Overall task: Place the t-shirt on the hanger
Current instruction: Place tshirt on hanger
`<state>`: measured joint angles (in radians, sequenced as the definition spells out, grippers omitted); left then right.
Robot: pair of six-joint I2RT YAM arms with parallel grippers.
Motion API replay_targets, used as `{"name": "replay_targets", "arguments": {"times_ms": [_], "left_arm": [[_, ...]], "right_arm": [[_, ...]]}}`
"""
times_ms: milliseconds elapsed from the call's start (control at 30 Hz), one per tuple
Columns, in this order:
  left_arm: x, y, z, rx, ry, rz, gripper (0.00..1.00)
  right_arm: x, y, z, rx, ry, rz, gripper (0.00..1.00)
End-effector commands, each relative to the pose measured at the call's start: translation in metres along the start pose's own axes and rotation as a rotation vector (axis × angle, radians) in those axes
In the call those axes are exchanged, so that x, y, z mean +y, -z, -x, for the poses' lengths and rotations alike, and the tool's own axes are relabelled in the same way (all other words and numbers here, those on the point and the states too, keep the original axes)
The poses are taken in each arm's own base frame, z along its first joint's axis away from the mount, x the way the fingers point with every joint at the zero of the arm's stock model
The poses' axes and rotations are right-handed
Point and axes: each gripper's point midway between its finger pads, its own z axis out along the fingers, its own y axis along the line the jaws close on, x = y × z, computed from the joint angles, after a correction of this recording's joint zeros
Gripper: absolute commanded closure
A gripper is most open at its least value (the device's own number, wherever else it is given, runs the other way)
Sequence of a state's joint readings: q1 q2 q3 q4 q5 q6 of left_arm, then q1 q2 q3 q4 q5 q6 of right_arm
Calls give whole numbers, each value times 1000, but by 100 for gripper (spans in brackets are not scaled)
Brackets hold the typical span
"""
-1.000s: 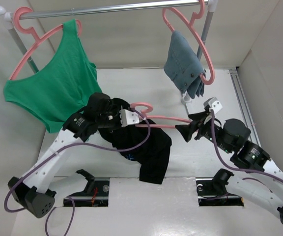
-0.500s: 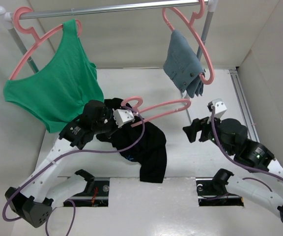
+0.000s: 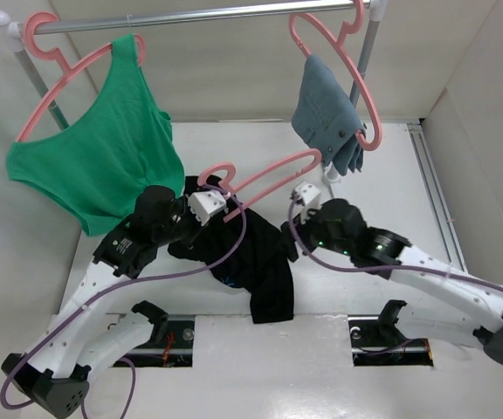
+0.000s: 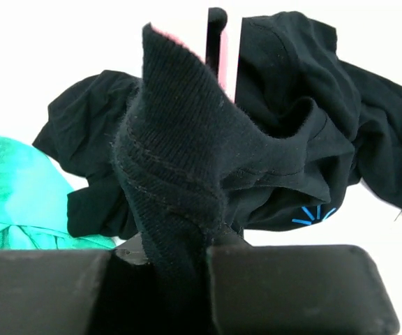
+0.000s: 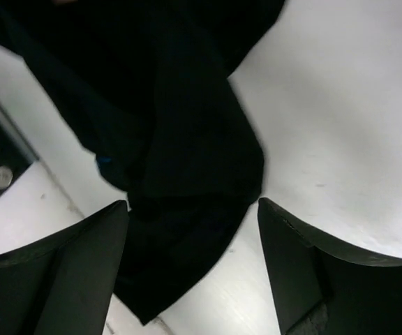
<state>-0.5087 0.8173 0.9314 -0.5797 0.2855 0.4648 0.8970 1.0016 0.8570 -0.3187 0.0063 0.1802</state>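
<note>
Tightly, left claw [image 4: 180, 255] pinches ribbed t-shirt [image 4: 187, 160] collar; thin pink hanger [image 4: 222, 66] behind.

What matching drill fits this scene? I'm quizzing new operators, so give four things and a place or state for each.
Things:
1 green tank top
2 blue-grey garment
3 t-shirt
4 right gripper

Places or states:
A open, holding nothing
B hanging near the rail's right end
C pinched in the left gripper
D hanging near the rail's left end

Pairs: 1-D, 2-B, 3-C, 4-A
</note>
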Motion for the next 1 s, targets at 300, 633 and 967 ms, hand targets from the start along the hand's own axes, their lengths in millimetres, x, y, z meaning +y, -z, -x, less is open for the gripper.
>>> {"name": "replay_targets", "arguments": {"times_ms": [300, 633, 967], "left_arm": [[3, 8, 41, -136, 50, 3, 100], [-3, 22, 50, -177, 47, -25, 100], [-14, 16, -7, -40, -304, -97, 100]], "right_arm": [[33, -81, 57, -238, -77, 62, 45], [-40, -59, 7, -220, -257, -166, 100], [-112, 56, -2, -280, -282, -396, 100]]}}
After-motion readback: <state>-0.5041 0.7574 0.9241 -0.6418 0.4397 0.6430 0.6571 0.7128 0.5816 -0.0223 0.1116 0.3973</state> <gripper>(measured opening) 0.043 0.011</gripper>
